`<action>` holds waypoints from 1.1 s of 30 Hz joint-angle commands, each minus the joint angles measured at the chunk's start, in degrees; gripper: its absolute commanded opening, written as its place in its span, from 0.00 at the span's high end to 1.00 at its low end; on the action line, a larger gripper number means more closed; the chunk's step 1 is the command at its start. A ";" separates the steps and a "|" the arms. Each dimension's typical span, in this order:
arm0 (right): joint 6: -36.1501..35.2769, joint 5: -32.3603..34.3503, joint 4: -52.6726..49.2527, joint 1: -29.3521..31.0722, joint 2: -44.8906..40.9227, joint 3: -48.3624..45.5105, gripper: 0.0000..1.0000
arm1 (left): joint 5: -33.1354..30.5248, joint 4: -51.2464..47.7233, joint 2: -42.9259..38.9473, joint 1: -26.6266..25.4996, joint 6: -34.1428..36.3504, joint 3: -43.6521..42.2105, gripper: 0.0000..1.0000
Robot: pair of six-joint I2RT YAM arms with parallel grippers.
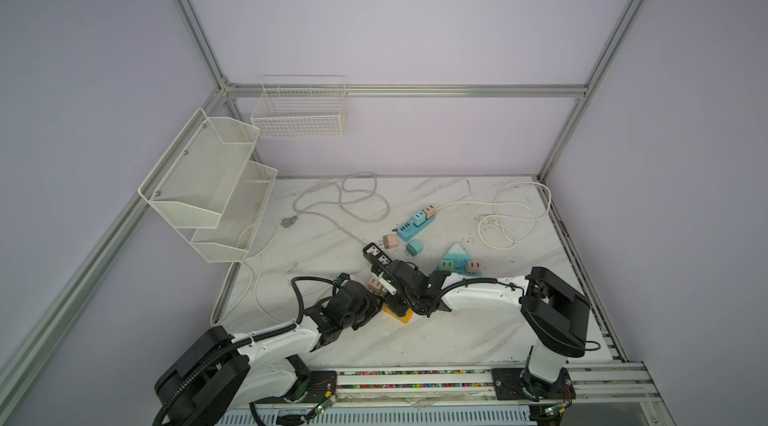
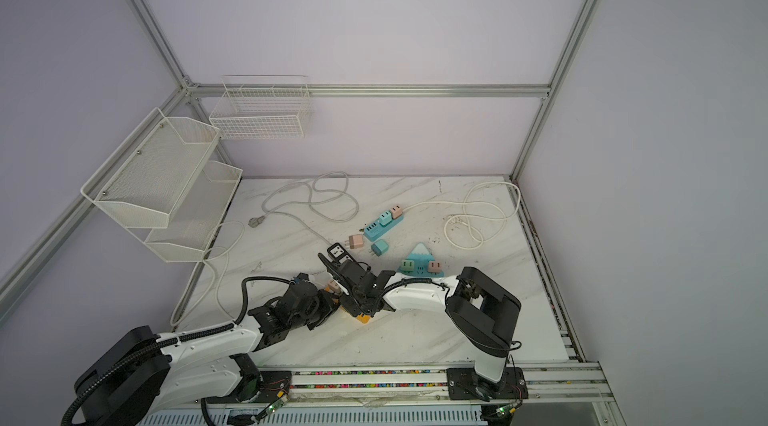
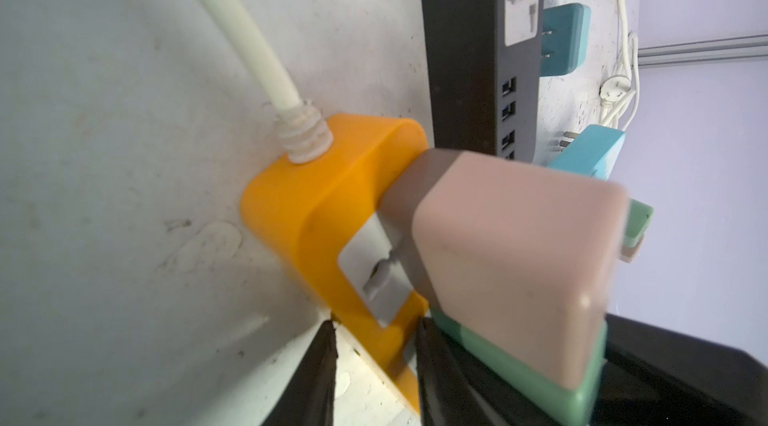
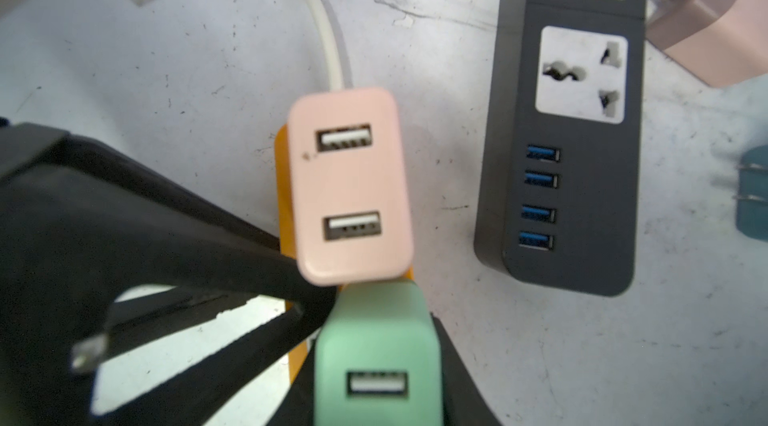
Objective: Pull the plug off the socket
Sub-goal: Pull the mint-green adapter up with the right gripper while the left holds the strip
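**Right jaws clenched on the green charger, left jaws astride the orange strip**

Your right gripper (image 4: 376,311) is clamped on the green charger (image 4: 374,357), with 1 finger on each side of its body. That charger touches the pink charger (image 4: 349,182), and both stand on the orange power strip (image 3: 316,203). You cannot tell whether the green one's pins are seated.

Your left gripper (image 3: 376,345) straddles the strip's middle. A sliver of table shows beside 1 finger, so I cannot tell whether it pinches or only brackets the strip. The strip's white cable (image 3: 245,28) leaves from the end by the pink charger.

In both top views the strip lies near the front middle of the marble table (image 1: 457,332), under your 2 wrists.

- **12 o'clock:** the black power strip (image 4: 590,195) lies just beside it, so room is tight there.
- **1 o'clock:** a loose pink charger (image 1: 390,241) and a loose teal charger (image 1: 414,246) lie further back.
- **2 o'clock:** the mountain-shaped socket (image 1: 455,255) sits near your right forearm.
- **4 to 6 o'clock:** open marble runs to the front edge.
- **3 o'clock:** the table's right edge is well apart.
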 commanded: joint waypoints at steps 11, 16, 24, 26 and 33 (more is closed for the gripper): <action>-1.15 -2.24 2.45 -0.25 -4.75 -1.67 0.90 | -2.14 -13.46 5.24 -0.06 0.35 -2.87 0.71; -0.14 -3.47 1.41 -0.57 -4.07 -0.79 0.91 | -2.18 -13.77 5.53 -0.06 0.47 -2.74 0.71; 0.80 -4.52 4.61 -0.30 -6.85 -3.31 0.92 | -2.40 -14.42 5.51 -0.06 0.13 -2.51 0.71; 1.20 -3.78 3.32 -0.52 -7.33 -2.84 0.92 | -2.46 -14.16 5.38 -0.07 -0.20 -3.00 0.71; 0.61 -4.93 2.08 0.54 -5.60 -1.67 0.94 | -2.41 -13.58 5.75 -0.06 -0.32 -2.95 0.71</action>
